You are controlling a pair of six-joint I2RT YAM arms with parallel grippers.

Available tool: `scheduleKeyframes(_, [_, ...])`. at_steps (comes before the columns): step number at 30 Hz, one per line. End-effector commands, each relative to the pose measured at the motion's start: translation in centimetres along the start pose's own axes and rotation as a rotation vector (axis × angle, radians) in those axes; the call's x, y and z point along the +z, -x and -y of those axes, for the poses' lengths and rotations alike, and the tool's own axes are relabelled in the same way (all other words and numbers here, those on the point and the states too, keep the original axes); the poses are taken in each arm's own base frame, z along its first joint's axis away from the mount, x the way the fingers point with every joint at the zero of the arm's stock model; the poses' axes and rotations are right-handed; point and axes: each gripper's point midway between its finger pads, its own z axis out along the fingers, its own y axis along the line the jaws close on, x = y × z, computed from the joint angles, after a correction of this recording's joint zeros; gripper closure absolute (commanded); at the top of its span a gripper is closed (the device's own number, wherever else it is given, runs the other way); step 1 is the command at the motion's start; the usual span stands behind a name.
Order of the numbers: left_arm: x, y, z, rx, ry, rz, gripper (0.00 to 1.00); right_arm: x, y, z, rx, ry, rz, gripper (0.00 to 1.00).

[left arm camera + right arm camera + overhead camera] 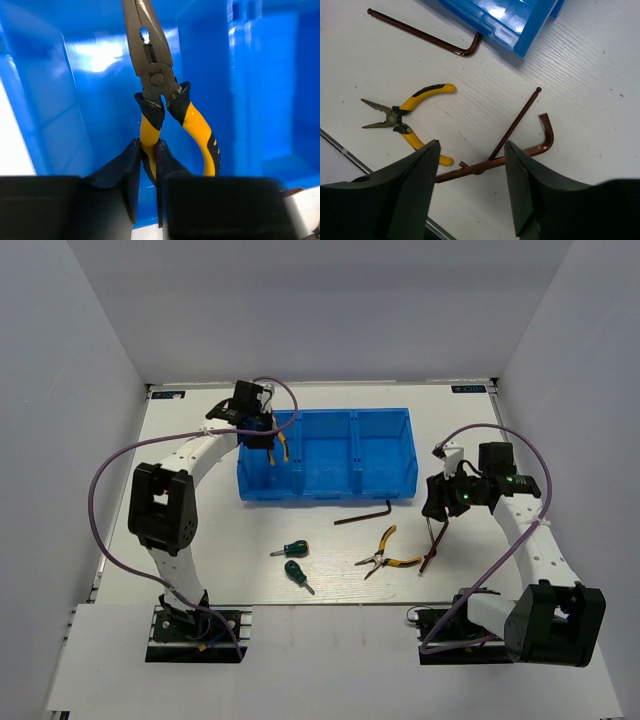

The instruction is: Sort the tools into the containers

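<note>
The left arm reaches out from its base, elbow raised, to the blue bin (pixel 330 490), its wrist over the left compartment. The left pincer (pixel 148 165) is clamped almost shut on one yellow handle of the pliers (pixel 160 85), whose nose points toward the back of the bin.

The right arm is folded, wrist tipped down just right of the bin's near right corner. The right pincer (pixel 472 150) gapes wide and grips nothing; two crossed hex keys (pixel 520 135) lie on the worktop (pixel 330 580) beneath it. A third hex key (pixel 365 515) lies just in front of the bin. The second pliers (pixel 385 552) and two screwdrivers (pixel 292 549) (pixel 298 575) lie farther in front.
</note>
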Motion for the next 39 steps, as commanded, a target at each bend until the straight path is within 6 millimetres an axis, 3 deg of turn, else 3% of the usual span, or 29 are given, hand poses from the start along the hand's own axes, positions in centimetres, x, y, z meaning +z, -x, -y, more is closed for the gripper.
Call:
scheduleKeyframes(1, [-1.9, 3.3, 0.0, 0.042, 0.044, 0.094, 0.73, -1.0, 1.7, 0.7, -0.068, -0.043, 0.038, 0.4])
scheduleKeyframes(5, [-1.1, 1.2, 0.3, 0.057, 0.052, 0.039, 0.54, -0.4, 1.0, 1.0, -0.089, -0.03, 0.003, 0.28])
scheduleKeyframes(7, [-1.3, 0.5, 0.3, 0.057, 0.042, 0.026, 0.48, 0.1, 0.3, 0.5, -0.112, 0.017, -0.018, 0.28])
scheduleKeyframes(11, [-1.7, 0.6, 0.9, 0.065, 0.031, 0.042, 0.44, 1.8, -1.6, -0.5, -0.182, 0.153, -0.082, 0.3])
scheduleKeyframes(12, [-2.4, 0.9, 1.5, 0.073, 0.02, 0.058, 0.44, 1.9, -1.5, -1.3, -0.24, 0.215, -0.055, 0.3])
scheduleKeyframes(14, [-3.5, 1.2, 2.2, 0.08, 0.0, 0.074, 0.44, 2.0, -3.4, -3.8, -0.291, 0.331, -0.094, 0.31])
scheduleKeyframes(16, [-5.8, 1.9, 3.2, 0.088, -0.035, 0.109, 0.46, 2.3, -4.7, -5.5, -0.483, 0.443, -0.064, 0.31])
scheduleKeyframes(18, [-6.9, 0.6, 4.3, 0.098, -0.092, 0.097, 0.57, 2.5, -6.3, -6.3, -0.607, 0.499, -0.07, 0.31])
scheduleKeyframes(19, [-8.7, 0.5, 5.3, 0.111, -0.135, 0.121, 0.61, 2.6, -6.5, -6.6, -0.626, 0.513, -0.07, 0.31])
scheduleKeyframes(21, [-9.1, -2.4, 5.9, 0.11, -0.181, 0.072, 0.72, 2.6, -7.9, -7.6, -0.684, 0.568, -0.097, 0.32])
scheduleKeyframes(22, [-9.4, -3.5, 6.5, 0.124, -0.206, 0.057, 0.72, 2.8, -8.1, -7.6, -0.725, 0.577, -0.096, 0.32])
scheduleKeyframes(26, [-10.1, -10.6, 5.5, 0.075, -0.144, -0.09, 0.61, 4.2, -10.0, -7.7, -0.796, 0.556, -0.121, 0.32])
scheduleKeyframes(30, [-11.3, -13.5, 5.4, -0.007, -0.133, -0.127, 0.42, 6.4, -10.2, -6.5, -0.867, 0.442, -0.133, 0.32])
scheduleKeyframes(31, [-11.6, -13.9, 5.6, -0.009, -0.141, -0.126, 0.37, 6.6, -11.4, -7.0, -0.85, 0.463, -0.16, 0.32])
scheduleKeyframes(34, [-11.2, -16.1, 5.2, -0.037, -0.109, -0.165, 0.36, 7.5, -12.1, -6.9, -0.879, 0.447, -0.196, 0.34])
scheduleKeyframes(39, [-11.5, -16.7, 5.5, -0.062, -0.109, -0.145, 0.36, 9.1, -12.2, -6.1, -0.884, 0.36, -0.235, 0.42])
